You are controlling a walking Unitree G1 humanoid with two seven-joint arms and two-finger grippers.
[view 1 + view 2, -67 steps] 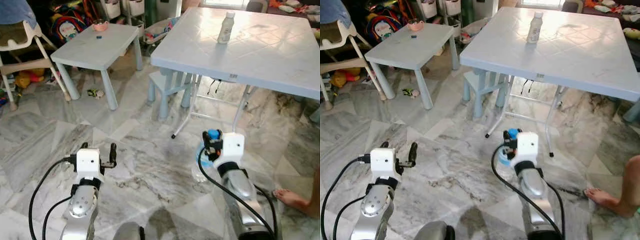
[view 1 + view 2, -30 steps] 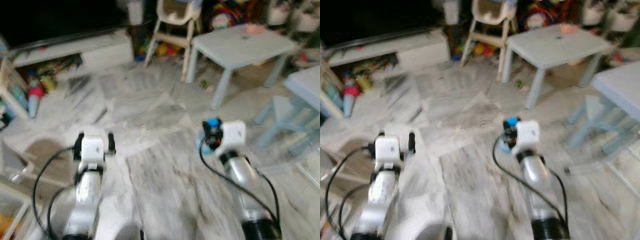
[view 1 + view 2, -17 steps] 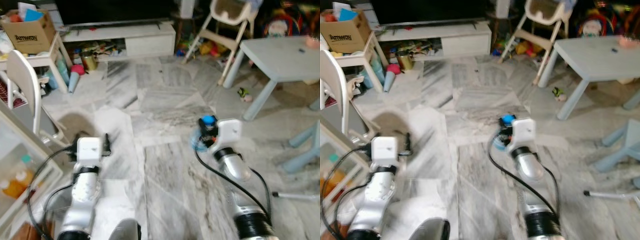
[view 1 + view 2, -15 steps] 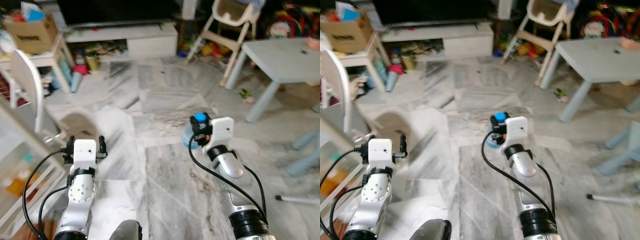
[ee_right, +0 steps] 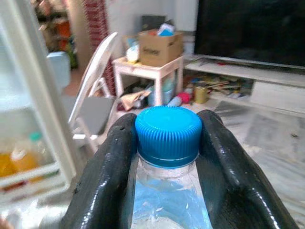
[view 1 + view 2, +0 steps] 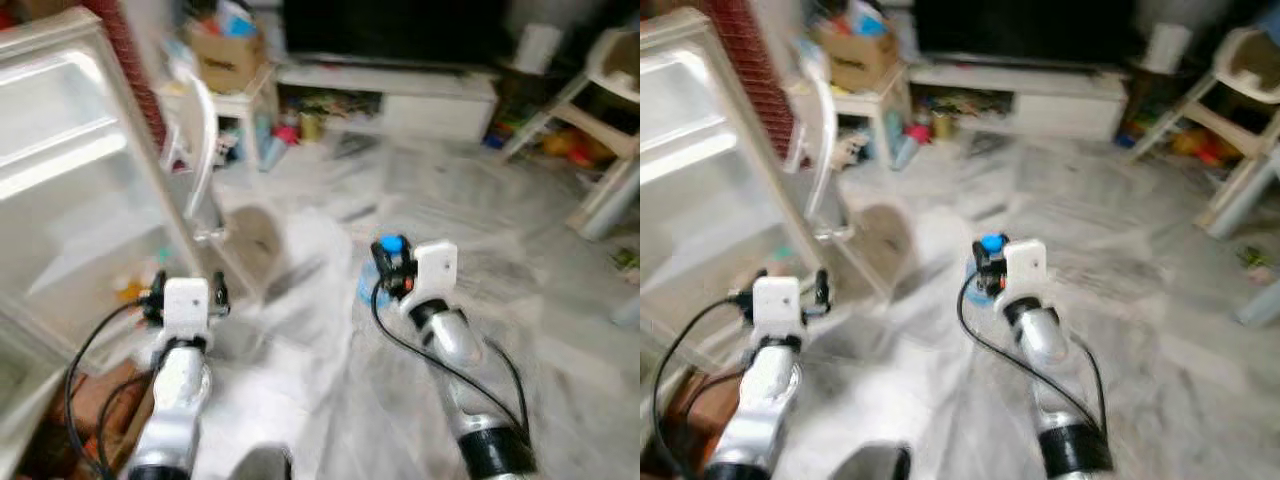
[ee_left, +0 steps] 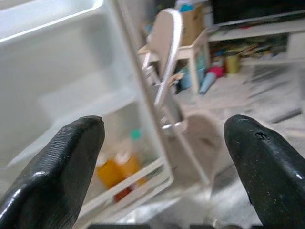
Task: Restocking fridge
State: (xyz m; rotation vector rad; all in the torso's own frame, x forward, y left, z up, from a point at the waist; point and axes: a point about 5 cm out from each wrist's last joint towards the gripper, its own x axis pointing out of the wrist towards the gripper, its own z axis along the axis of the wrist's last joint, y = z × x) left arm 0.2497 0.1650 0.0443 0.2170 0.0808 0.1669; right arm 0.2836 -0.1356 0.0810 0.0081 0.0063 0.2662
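My right gripper point(image 5: 167, 143) is shut on the neck of a clear water bottle point(image 5: 167, 130) with a blue cap, one black finger point(image 5: 107, 171) on each side. In the head views that bottle point(image 6: 390, 246) is held upright over the marble floor, centre right. My left gripper point(image 6: 186, 290) is open and holds nothing, low on the left near the fridge. The open white fridge point(image 6: 70, 170) fills the left side. Its lower door shelf point(image 7: 143, 183) holds orange drink bottles point(image 7: 114, 168). The left fingers point(image 7: 57, 167) stand wide apart, pointing at that shelf.
A white folding chair point(image 6: 202, 130) stands just past the fridge door. Behind it is a small white table carrying a cardboard box point(image 6: 230, 55). A low TV stand point(image 6: 400, 95) runs along the back, and a high chair point(image 6: 610, 120) is at the far right. The head views are blurred.
The camera has swung left, so the fridge has come into view and the large blue table has left it. The right gripper still holds the bottle; the left stays open.
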